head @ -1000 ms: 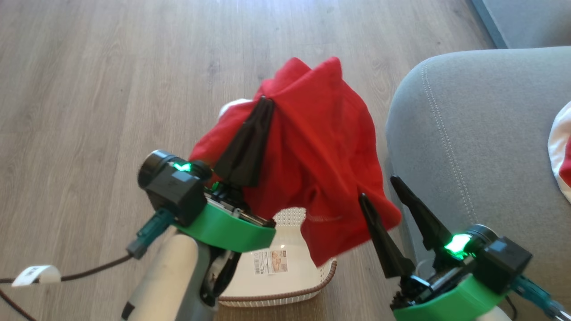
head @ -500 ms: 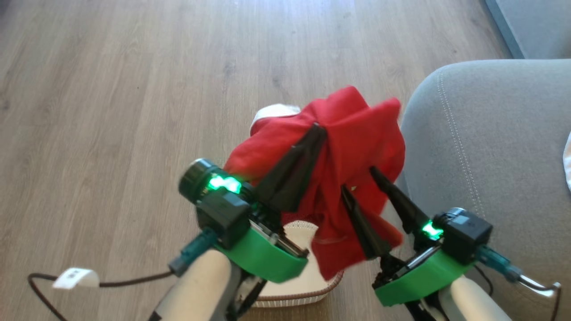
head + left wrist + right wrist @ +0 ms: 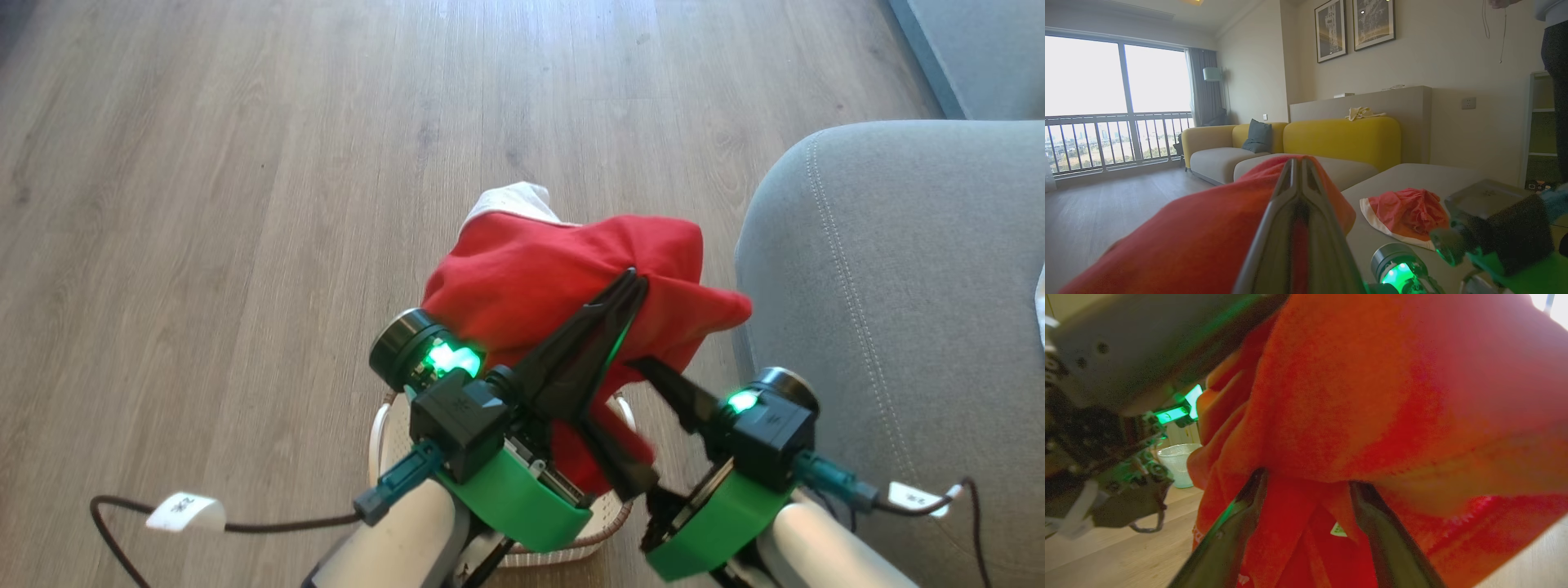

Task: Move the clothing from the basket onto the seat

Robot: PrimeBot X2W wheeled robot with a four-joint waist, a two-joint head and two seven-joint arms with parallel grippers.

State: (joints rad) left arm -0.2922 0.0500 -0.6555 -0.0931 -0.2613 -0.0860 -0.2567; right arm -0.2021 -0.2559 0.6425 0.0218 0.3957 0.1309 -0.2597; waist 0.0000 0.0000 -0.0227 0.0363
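Seen from my head, my left gripper (image 3: 633,282) was pinched shut on a soft bright red fabric garment (image 3: 555,278) hanging above the cream perforated plastic basket (image 3: 608,513), beside the big grey upholstered seat cushion (image 3: 898,327). I judged it should travel high, so the hem cleared the cushion's edge. My left wrist showed a second red white-banded garment (image 3: 1404,214) lying on that seat. My right wrist showed my right gripper (image 3: 1308,477) spread wide among the hanging folds, clamping nothing. I counted two garments, one basket, one seat.

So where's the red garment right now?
In the head view the red garment hangs from the shut left claw, above the basket and just left of the grey seat.
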